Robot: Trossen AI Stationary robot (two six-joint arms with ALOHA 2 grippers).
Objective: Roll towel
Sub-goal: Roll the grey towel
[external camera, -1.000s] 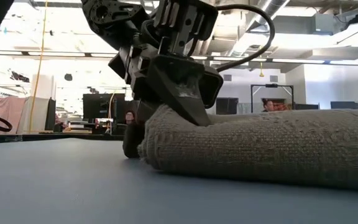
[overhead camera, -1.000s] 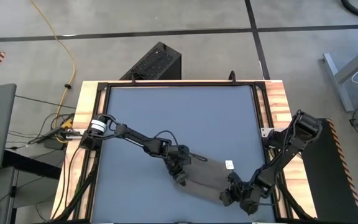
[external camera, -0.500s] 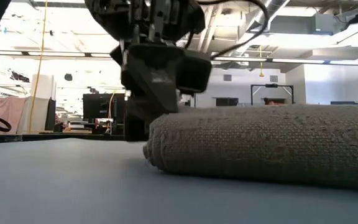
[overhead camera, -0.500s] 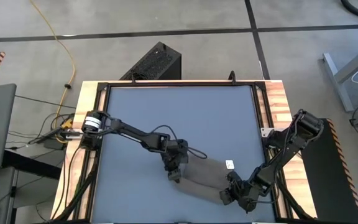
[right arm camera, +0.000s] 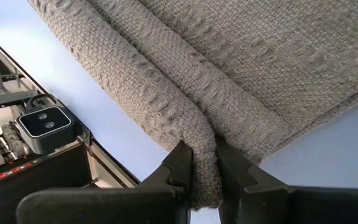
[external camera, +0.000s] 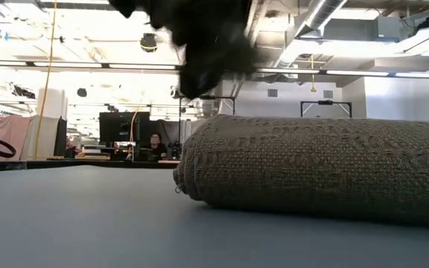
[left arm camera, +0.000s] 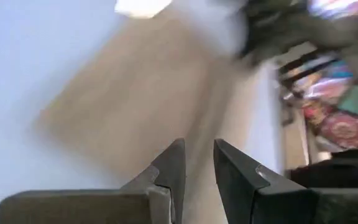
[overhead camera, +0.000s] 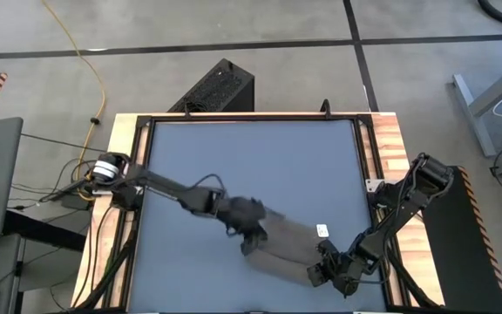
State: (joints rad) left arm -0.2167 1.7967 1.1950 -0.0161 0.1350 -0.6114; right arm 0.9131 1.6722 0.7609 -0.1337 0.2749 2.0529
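The towel (overhead camera: 288, 248) is seen lying on the blue counter (overhead camera: 251, 166), toward the 5 o'clock part of the surface in the high view, partly rolled into a thick roll with a flat part beyond it. A small white tag (overhead camera: 322, 231) is shown at its edge, on the 3 o'clock side. In the low view the rolled end (external camera: 199, 167) is seen resting on the counter.

The right gripper (right arm camera: 204, 168) is placed at the 4 o'clock end of the towel; its jaws are nearly closed, and a fold of the rolled edge is pinched between them.

The left gripper (left arm camera: 197, 163) is held above the towel's 9 o'clock end. Its jaws are parted only by a narrow gap, and nothing is gripped between them. In the low view it is seen as a dark blurred mass over the roll, clear of the cloth.
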